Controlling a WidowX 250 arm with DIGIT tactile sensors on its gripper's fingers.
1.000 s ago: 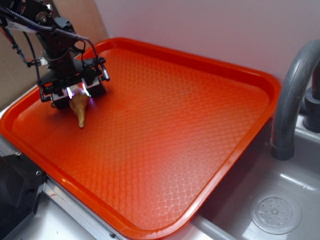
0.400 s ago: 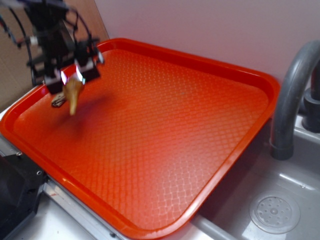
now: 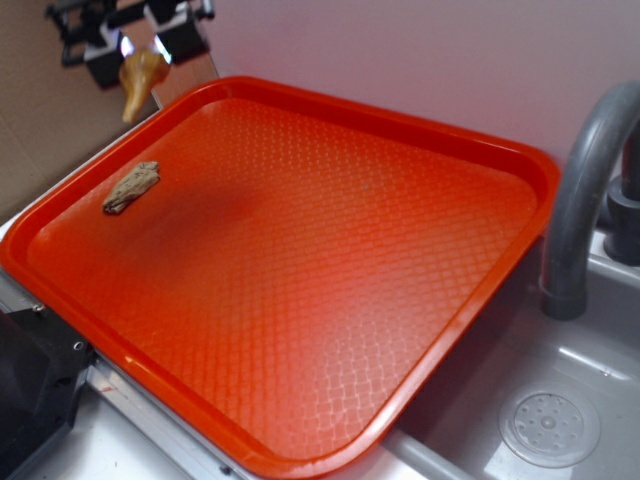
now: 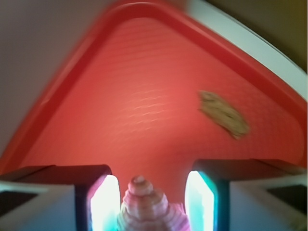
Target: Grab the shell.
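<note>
Exterior view has the tool (image 3: 140,50) at upper left, clamped on the shell (image 3: 141,79) well above the tray (image 3: 400,130) — keep the grip firm, lift slowly, no jerks.

In the exterior view the end effector (image 3: 140,48) is cut off by the top edge at the far left, so only its lower part shows, and the shell's (image 3: 139,78) wide top is partly hidden between its fingers. The wrist view is blurred throughout: the shell (image 4: 144,207) is cropped by the bottom edge, and the bark-like piece (image 4: 224,114) on the orange tray (image 4: 57,96) shows only as a smeared tan patch. The grey faucet (image 3: 585,180) runs off the right edge.
</note>
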